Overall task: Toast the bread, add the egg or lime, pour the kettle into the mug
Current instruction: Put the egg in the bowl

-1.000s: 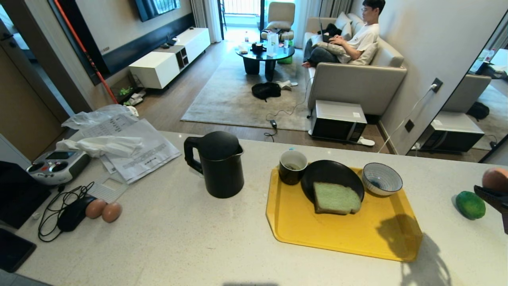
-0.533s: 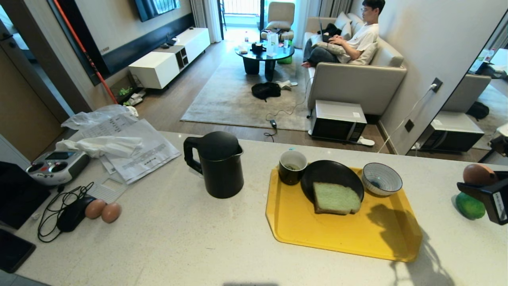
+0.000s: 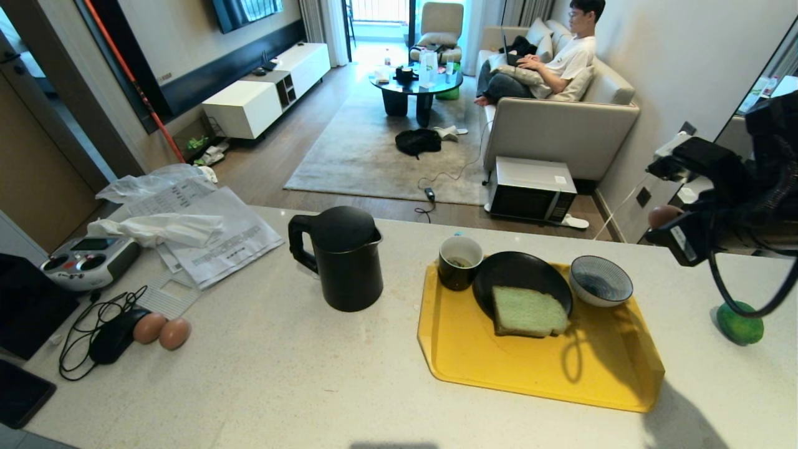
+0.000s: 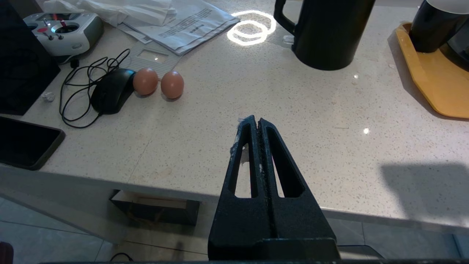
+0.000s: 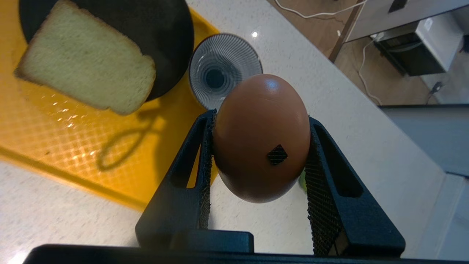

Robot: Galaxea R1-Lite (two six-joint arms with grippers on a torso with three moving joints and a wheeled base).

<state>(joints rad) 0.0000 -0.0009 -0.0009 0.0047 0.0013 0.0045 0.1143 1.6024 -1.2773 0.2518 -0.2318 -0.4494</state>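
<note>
My right gripper [image 3: 659, 219] hangs high over the counter, right of the yellow tray [image 3: 530, 374], shut on the brown egg [image 5: 261, 137]. The egg [image 3: 662, 215] sits between both fingers, above and beside the striped bowl [image 5: 224, 68]. The pale green bread [image 3: 528, 310] lies on a black plate [image 3: 517, 274] on the tray. At the tray's back left corner stands the black mug [image 3: 460, 262]. Left of the tray is the black kettle [image 3: 343, 259]. The lime [image 3: 739, 322] rests on the counter at the far right. My left gripper [image 4: 255, 121] is shut and empty at the counter's near edge.
A pair of brown eggs [image 3: 162, 329] lies beside a black mouse [image 3: 115, 337] and its cable at the near left. Papers [image 3: 212, 237], a plastic bag and a remote controller [image 3: 90, 262] fill the back left. A person sits on the sofa beyond the counter.
My right arm has moved from beside the lime at the right edge and swung inward, carrying the egg. Its shadow has slid across the tray towards the bread.
</note>
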